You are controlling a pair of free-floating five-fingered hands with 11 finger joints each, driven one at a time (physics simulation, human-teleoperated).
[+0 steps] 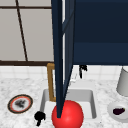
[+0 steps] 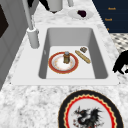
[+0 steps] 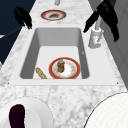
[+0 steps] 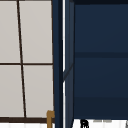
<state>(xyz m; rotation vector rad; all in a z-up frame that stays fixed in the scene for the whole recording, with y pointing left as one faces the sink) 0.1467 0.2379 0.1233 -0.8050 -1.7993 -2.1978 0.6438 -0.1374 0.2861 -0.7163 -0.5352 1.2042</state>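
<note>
A white sink [image 2: 100,50] is set in the marbled surface [image 1: 15,85]. On the sink's floor in the left side view lies a red-rimmed plate [image 2: 57,65] with a small brown jar [image 2: 66,57] standing upright on it. A tan breadstick [image 2: 82,56] lies at the jar's 3 o'clock, just off the plate, with a small brown piece [image 2: 83,49] at 12 o'clock from it.

In the front view, a white dish [image 1: 111,110] at the sink's 3 o'clock holds a dark purple lump [image 1: 118,111]. A grey canister [image 1: 123,82] stands at the dish's 12 o'clock. A red ball [image 1: 70,115] sits at 6 o'clock. A navy cabinet [image 1: 100,32] hangs above with its door [image 1: 60,50] open, and a window [image 1: 25,32] is at its 9 o'clock.
</note>
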